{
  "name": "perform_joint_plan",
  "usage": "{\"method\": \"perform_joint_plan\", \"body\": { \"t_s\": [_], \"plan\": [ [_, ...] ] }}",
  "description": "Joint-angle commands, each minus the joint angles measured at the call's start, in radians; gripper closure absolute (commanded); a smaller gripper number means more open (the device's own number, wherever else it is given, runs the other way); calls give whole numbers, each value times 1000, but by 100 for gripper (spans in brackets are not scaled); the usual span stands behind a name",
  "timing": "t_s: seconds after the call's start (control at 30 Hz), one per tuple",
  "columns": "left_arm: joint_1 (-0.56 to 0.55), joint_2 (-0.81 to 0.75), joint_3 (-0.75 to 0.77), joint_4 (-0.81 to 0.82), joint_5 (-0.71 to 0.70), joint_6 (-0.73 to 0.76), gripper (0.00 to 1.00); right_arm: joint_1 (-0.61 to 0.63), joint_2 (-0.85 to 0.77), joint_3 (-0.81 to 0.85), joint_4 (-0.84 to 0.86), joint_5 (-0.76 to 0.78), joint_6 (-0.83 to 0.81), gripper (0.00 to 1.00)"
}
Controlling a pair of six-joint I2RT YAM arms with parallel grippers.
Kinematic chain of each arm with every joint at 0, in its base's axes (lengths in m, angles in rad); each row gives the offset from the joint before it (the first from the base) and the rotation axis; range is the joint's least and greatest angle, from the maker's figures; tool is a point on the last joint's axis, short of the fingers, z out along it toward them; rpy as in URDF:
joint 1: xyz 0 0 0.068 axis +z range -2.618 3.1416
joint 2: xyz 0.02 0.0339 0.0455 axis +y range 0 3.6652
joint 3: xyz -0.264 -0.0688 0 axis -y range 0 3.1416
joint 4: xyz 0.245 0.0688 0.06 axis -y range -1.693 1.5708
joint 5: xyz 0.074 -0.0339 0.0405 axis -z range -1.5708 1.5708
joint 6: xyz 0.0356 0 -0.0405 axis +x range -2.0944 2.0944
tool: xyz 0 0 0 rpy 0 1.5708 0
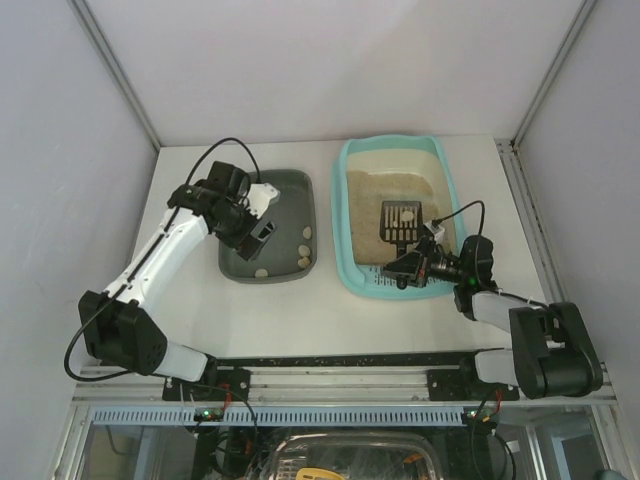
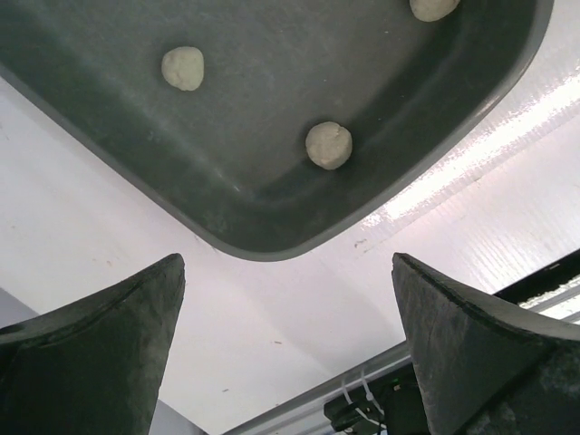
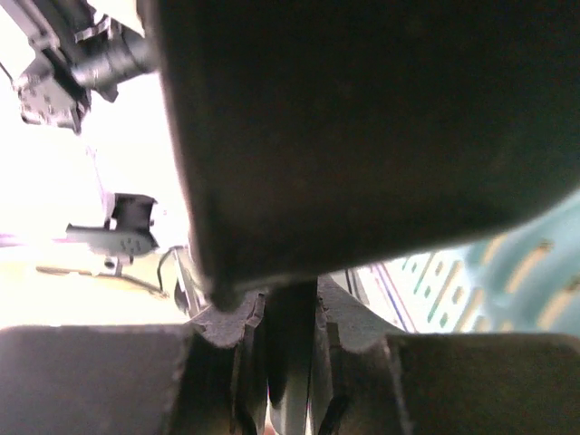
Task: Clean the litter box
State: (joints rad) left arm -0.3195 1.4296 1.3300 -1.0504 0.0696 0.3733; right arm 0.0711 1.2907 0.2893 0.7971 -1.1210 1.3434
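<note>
The light-turquoise litter box (image 1: pixel 342 215) with beige litter stands right of centre; its slotted end shows in the right wrist view (image 3: pixel 507 281). My right gripper (image 1: pixel 412 265) is over the box's near end, shut on the handle of a black slotted scoop (image 1: pixel 399 222) whose head lies over the litter. In the right wrist view the gripper (image 3: pixel 290 317) clamps the handle and the scoop (image 3: pixel 362 118) fills the frame. My left gripper (image 1: pixel 262 232) is open and empty above the dark grey tray (image 1: pixel 285 185). In the left wrist view this gripper (image 2: pixel 288 335) hangs over white table beside the tray's corner (image 2: pixel 272 136).
The grey tray holds several pale clumps near its front right (image 1: pixel 303 262); three of them show in the left wrist view (image 2: pixel 328 145). The white table (image 1: pixel 330 320) runs to a black rail at the near edge. White walls close in the back and sides.
</note>
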Motion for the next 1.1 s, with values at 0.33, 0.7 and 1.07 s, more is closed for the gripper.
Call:
{"method": "perform_joint_plan", "body": {
  "t_s": [0.33, 0.7, 1.07],
  "plan": [
    [-91, -181, -146, 66, -251, 107, 0, 60, -166, -56, -7, -25, -37, 100],
    [-96, -262, -182, 44, -276, 88, 0, 116, -360, -34, -151, -18, -134, 100],
    [-94, -201, -216, 113, -301, 85, 0, 226, -469, 89, -485, 133, -549, 100]
  ]
}}
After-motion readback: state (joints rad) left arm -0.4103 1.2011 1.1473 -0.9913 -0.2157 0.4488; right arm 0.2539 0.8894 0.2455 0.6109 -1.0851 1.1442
